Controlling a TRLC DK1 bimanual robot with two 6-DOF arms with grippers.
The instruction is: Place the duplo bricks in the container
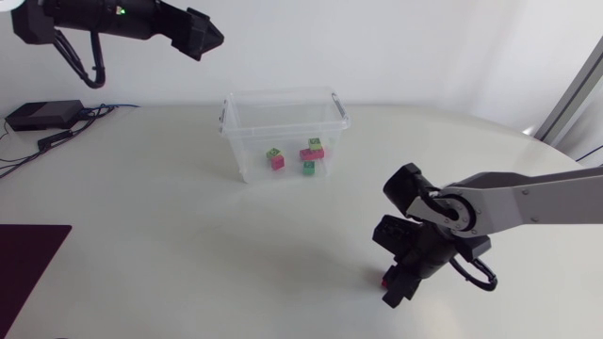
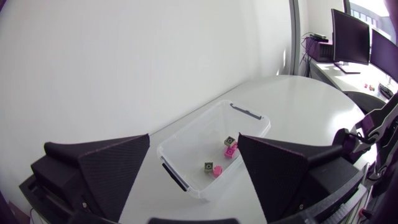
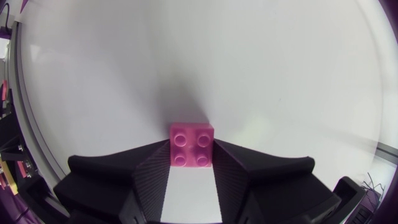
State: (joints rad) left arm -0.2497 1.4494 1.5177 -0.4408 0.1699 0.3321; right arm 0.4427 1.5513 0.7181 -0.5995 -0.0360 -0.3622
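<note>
Right wrist view: my right gripper [image 3: 191,152] clamps a pink brick [image 3: 192,138] by two sides, at 5 o'clock from the container [image 1: 283,96] holding other bricks [image 1: 312,152]; my left gripper [image 2: 194,142] hangs wide open, empty, at its 10 o'clock.

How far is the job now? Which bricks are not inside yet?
Done: several pink and green duplo bricks lie in the clear plastic container. In hand: the right gripper clasps a pink square duplo brick on the table. Remaining: lifting it into the container.
</note>
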